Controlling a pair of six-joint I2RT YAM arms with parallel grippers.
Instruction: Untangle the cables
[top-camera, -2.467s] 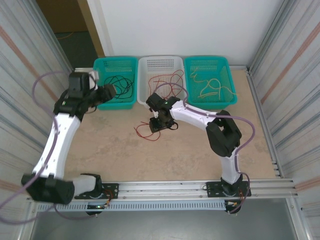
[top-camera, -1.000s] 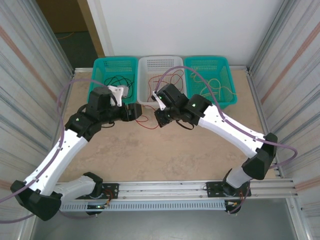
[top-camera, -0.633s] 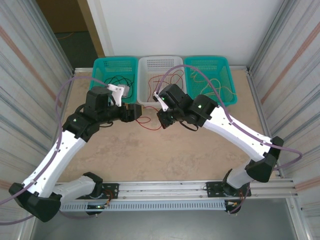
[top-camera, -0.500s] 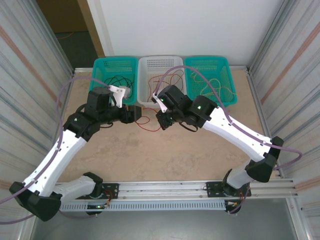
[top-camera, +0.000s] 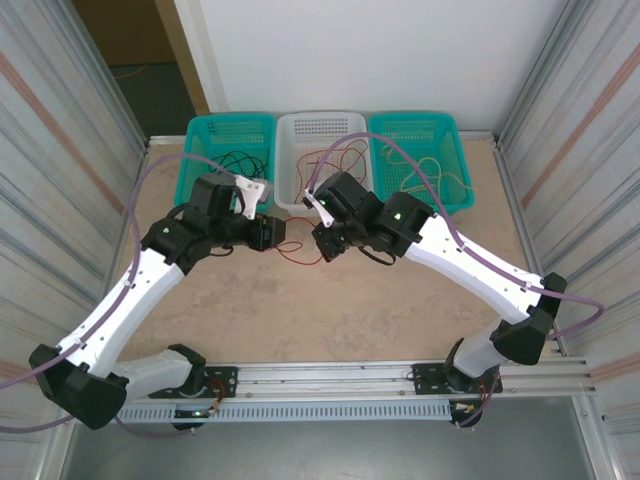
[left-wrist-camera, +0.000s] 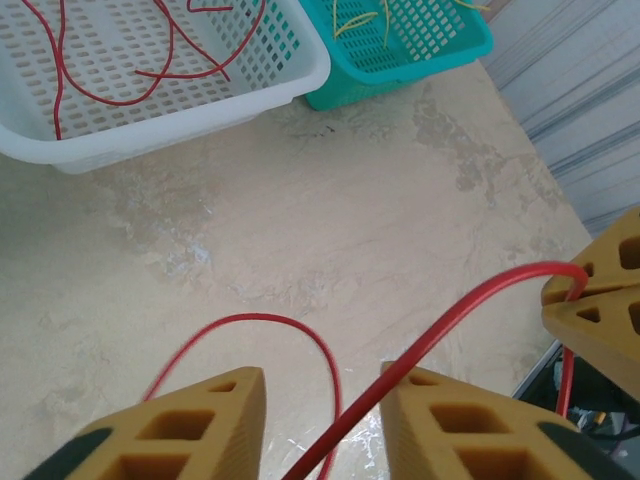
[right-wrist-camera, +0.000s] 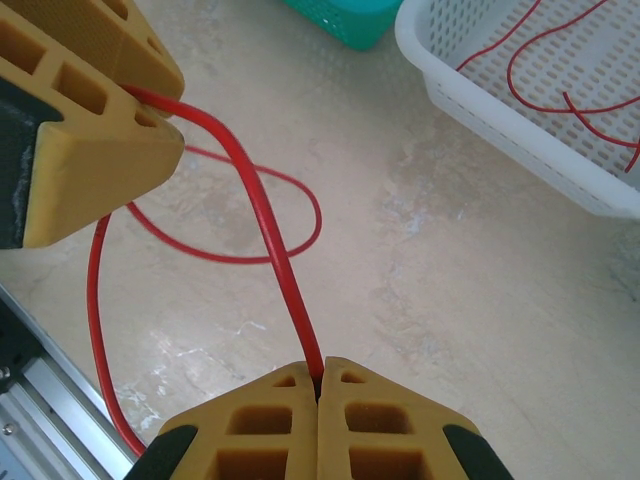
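Overhead view looks down; close wrist views share the red cable (right-wrist-camera: 275, 250).

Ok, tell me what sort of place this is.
Likely a robot lab work cell: two arms bolted to a rail at a table's edge, metal panels either side, three baskets of sorted cables.

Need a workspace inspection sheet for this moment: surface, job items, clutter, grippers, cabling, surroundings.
Surface: beige mottled table.
Job's things: red cable looped above the table and strung between both grippers; black cables in left teal basket; red cables in white basket; pale yellow cables in right teal basket.
Clutter: nothing seen.
Grippers: left gripper open, red cable running between its fingers; right gripper shut on red cable.
Cables: purple hoses along both arms.
Surroundings: corrugated side walls, white back wall, rail at near edge.
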